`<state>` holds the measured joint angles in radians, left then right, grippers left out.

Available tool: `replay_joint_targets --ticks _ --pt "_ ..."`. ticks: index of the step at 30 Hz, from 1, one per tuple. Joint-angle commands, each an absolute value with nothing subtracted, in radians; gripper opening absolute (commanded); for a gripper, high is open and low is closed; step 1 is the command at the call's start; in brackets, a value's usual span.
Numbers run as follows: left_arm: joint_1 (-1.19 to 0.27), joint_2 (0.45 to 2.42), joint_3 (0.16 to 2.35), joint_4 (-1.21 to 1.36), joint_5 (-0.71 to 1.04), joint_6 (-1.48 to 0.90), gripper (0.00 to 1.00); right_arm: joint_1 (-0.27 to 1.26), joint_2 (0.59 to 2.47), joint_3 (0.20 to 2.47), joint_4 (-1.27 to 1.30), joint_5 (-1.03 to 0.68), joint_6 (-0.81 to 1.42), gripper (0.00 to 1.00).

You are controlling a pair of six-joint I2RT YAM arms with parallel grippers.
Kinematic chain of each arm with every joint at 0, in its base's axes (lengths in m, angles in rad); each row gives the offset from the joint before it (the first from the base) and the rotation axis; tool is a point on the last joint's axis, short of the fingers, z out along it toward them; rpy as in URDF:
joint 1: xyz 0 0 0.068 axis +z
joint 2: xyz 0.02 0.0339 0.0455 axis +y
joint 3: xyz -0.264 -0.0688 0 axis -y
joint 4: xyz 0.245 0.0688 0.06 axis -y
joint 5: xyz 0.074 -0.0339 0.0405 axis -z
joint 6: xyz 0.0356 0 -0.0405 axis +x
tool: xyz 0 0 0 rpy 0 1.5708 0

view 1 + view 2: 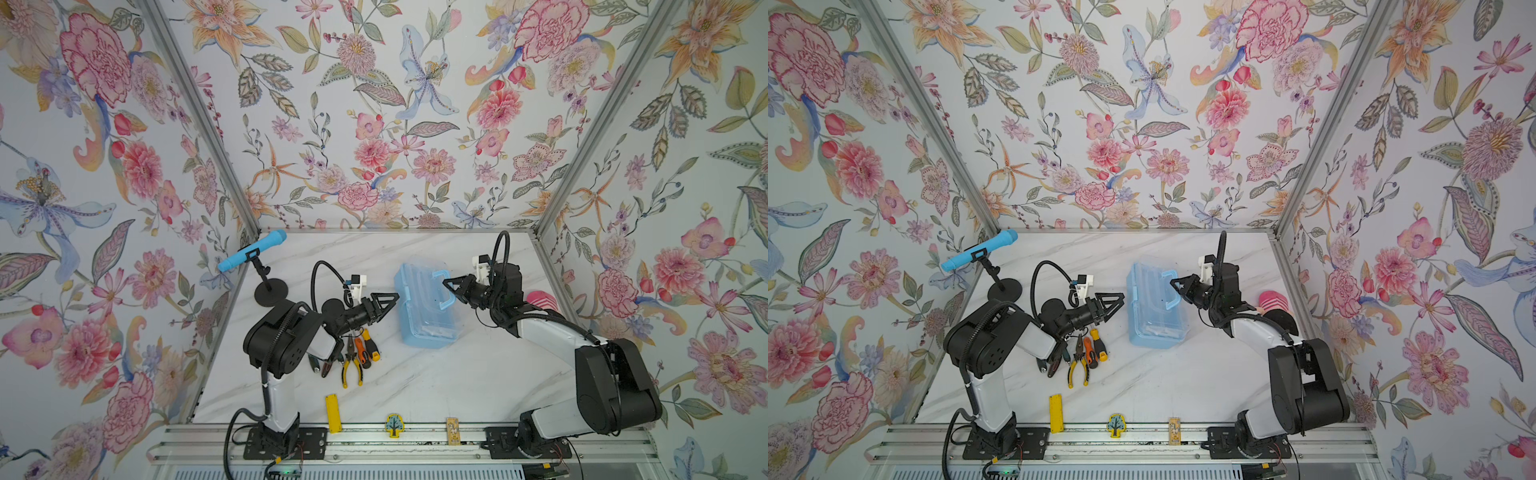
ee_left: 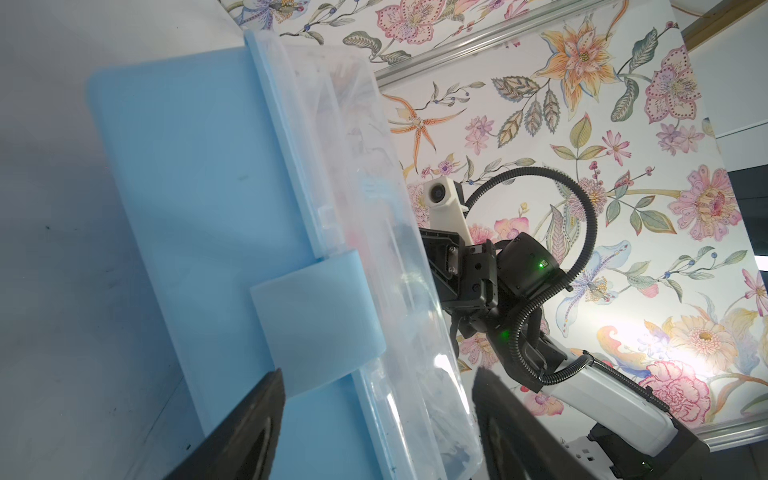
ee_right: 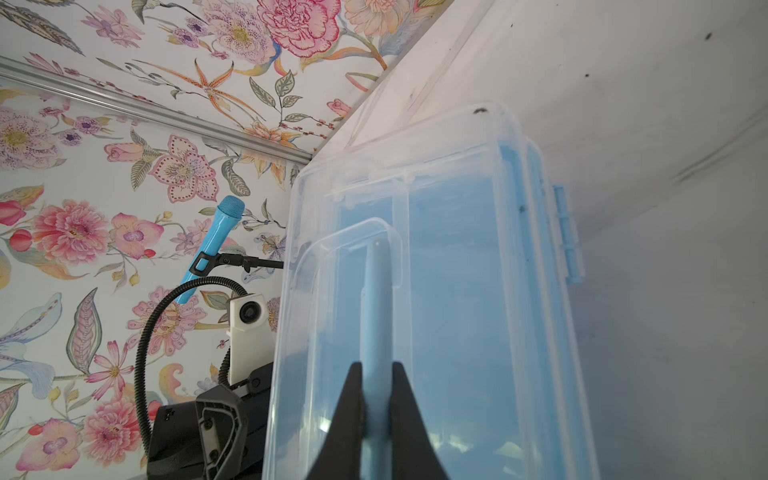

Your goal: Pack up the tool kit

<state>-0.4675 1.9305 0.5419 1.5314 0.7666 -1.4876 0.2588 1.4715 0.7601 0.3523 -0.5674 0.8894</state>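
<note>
Right up front we've got the metal rail [image 1: 374, 442] both arms are bolted to, with a flat yellow bar [image 1: 333, 413], a little tree-shaped piece [image 1: 393, 424] and a small tan card [image 1: 452, 431] lying along it.

A bit further in, the loose tools sit in a heap on the white marble-look table [image 1: 478, 382]: yellow-handled pliers [image 1: 351, 368], an orange screwdriver [image 1: 360, 351] and a yellow screwdriver [image 1: 371, 345]. All of them are outside the box. The left arm [image 1: 282, 340] covers the rest of the heap, so we can't name those.

Past them, mid-table, is the light-blue tool box [image 1: 428, 341], clear lid [image 1: 415, 291] down, blue latch [image 2: 316, 324] across the seam. Something pale shows through the lid at the near end, too blurry to tell what.

The left gripper [image 1: 390, 297] hangs just beside the box on the latch side, jaws spread wide, holding nothing. The right gripper [image 3: 376, 368] is pinched tight on the box's blue handle [image 3: 376, 299].

Far back left there's a blue microphone [image 1: 251, 251] on a black stand [image 1: 272, 291], with floral wallpaper [image 1: 374, 124] all round. A pink striped thing [image 1: 542, 299] peeks out behind the right arm [image 1: 602, 374], mostly hidden.
</note>
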Motion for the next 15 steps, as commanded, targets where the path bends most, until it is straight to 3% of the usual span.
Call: replay_joint_targets --ticks 1,15 --pt "-0.488 1.974 0.552 1.714 0.76 -1.479 0.75 0.271 1.455 0.78 0.318 -0.56 0.873 0.0" --pt "-0.494 1.993 0.635 1.793 0.767 -1.533 0.75 0.327 1.484 0.807 0.306 -0.54 0.852 0.0"
